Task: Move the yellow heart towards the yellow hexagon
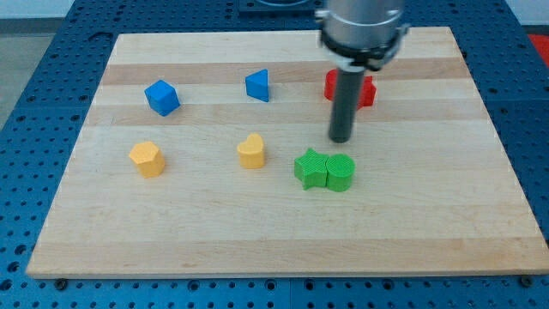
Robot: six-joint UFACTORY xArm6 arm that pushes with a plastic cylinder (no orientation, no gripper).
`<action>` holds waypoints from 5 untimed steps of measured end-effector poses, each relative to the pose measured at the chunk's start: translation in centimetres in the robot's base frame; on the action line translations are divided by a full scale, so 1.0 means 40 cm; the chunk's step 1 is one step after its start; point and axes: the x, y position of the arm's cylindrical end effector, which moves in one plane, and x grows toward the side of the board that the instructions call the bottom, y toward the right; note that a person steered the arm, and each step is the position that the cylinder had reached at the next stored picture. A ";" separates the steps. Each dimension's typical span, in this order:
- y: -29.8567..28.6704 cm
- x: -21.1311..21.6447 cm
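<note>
The yellow heart (251,151) lies near the board's middle. The yellow hexagon (147,159) lies to its left, well apart from it. My tip (341,139) is at the end of the dark rod, to the right of the yellow heart and just above the green blocks, touching neither.
A green star (310,168) and a green cylinder (340,172) touch each other below my tip. A red block (364,90) sits partly hidden behind the rod. A blue cube (161,97) and a blue triangle (257,85) lie toward the view's top. The wooden board (274,240) rests on a blue pegboard table.
</note>
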 end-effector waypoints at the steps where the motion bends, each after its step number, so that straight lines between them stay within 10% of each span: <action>1: -0.119 0.020; 5: -0.436 0.084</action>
